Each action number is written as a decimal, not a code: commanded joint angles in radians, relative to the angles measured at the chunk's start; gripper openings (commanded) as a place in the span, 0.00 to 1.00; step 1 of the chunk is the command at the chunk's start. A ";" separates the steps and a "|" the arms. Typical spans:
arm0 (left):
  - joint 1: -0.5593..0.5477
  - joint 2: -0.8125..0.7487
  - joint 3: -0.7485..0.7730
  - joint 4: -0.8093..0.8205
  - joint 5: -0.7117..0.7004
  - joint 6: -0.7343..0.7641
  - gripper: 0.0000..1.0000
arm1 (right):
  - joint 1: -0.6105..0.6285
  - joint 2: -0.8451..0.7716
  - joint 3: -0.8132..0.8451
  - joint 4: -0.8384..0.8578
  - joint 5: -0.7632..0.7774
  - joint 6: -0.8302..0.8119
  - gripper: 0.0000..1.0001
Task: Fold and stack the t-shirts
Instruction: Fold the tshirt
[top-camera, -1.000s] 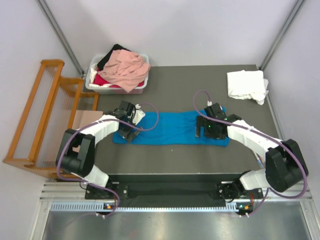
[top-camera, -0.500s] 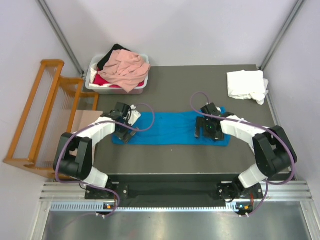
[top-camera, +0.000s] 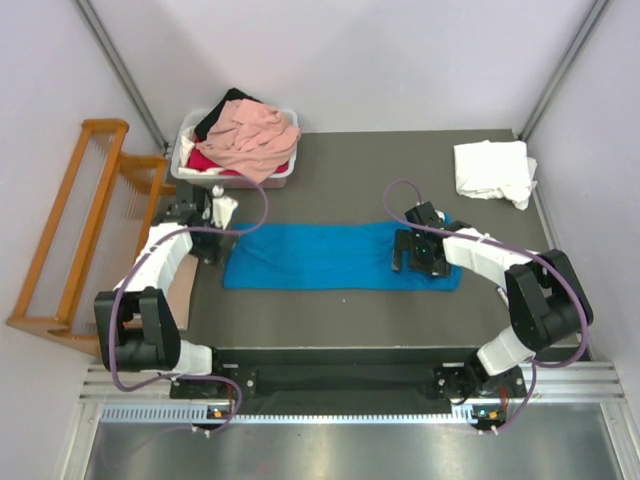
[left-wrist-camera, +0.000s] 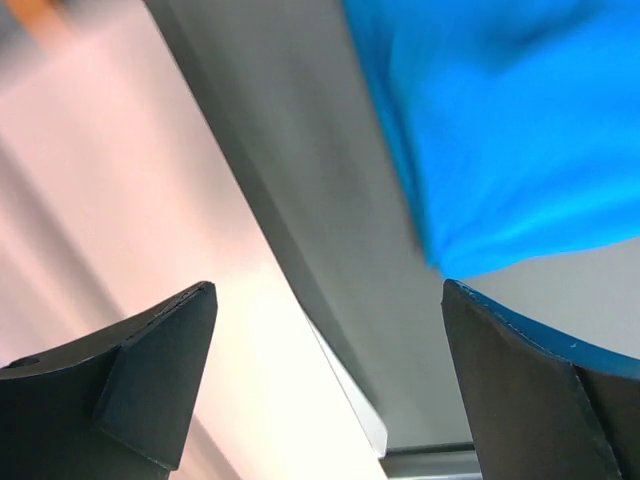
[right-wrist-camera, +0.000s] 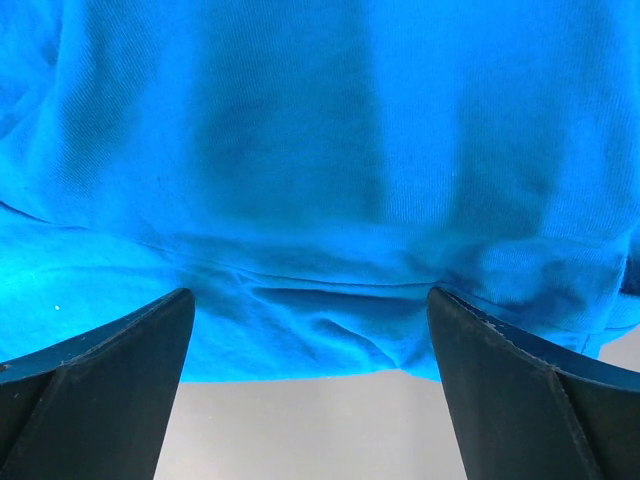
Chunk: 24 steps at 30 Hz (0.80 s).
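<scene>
The blue t-shirt (top-camera: 330, 256) is laid flat as a long strip across the grey table (top-camera: 380, 160) and taken as reference. The right gripper (right-wrist-camera: 310, 295) is held over the shirt's right end, jaws spread wide, nothing clamped; blue cloth with a hem seam fills the gap between its fingers in the wrist view. Whether the fingertips touch the cloth cannot be told. The left gripper (left-wrist-camera: 328, 300) is set just off the shirt's left end, over the table's edge, jaws likewise spread wide and empty; only a corner of the shirt is seen in its blurred wrist view. A white t-shirt (top-camera: 492, 170) lies folded well beyond the shirt's right end, toward the far right corner. A white tub (top-camera: 288, 172) stands beyond the shirt's left half, heaped with a salmon-pink t-shirt (top-camera: 255, 135) on top, a black one (top-camera: 215, 110) and a red one (top-camera: 205, 160) beneath. A wooden rack (top-camera: 80, 230) stands left of the shirt, off the table.
</scene>
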 joint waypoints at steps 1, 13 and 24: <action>-0.043 -0.017 0.233 -0.133 0.221 -0.091 0.99 | -0.007 -0.003 0.024 0.024 0.011 -0.012 1.00; -0.303 0.137 0.116 0.022 0.227 -0.143 0.98 | -0.009 -0.022 0.023 0.029 -0.009 -0.005 1.00; -0.283 0.303 0.156 0.091 0.196 -0.137 0.98 | -0.007 -0.031 0.026 0.023 -0.004 0.006 1.00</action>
